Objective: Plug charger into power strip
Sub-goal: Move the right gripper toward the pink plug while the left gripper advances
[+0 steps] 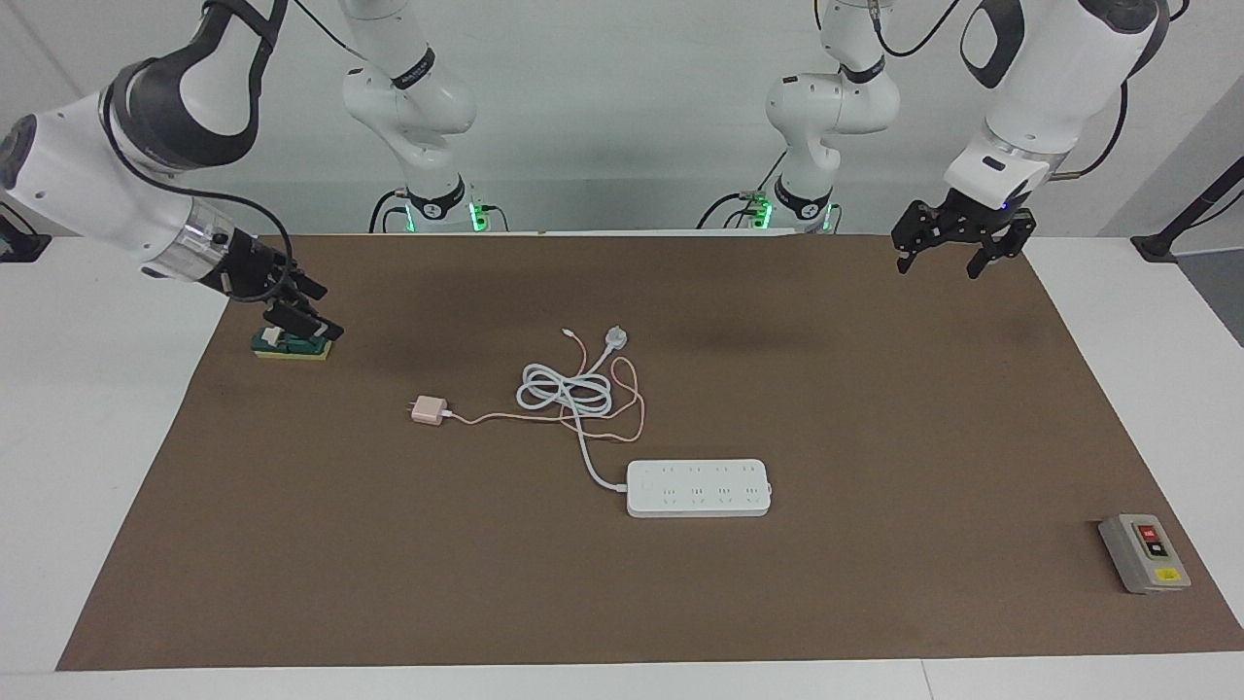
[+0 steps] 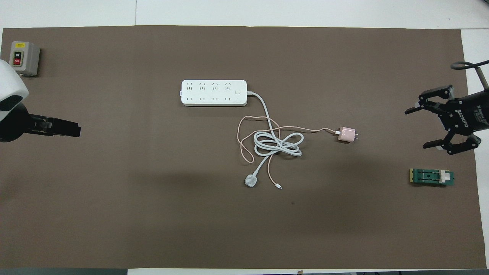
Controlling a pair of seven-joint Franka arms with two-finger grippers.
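Both grippers (image 1: pixel 957 255) (image 1: pixel 301 311) hover open; charger (image 1: pixel 426 409) lies unplugged near power strip (image 1: pixel 698 487)

Bright even overhead light; soft diffuse arm shadows on brown mat (image 1: pixel 389 583); sharp focus.

The power strip (image 1: pixel 698 487) is laid mid-mat, farther from the robots than the charger (image 1: pixel 427 409), which is set toward the right arm's end. Coiled cords (image 1: pixel 573 391) are found between them. A switch box (image 1: pixel 1144 553) is placed at the left arm's end, a small fixture (image 1: pixel 292 344) at the right arm's.
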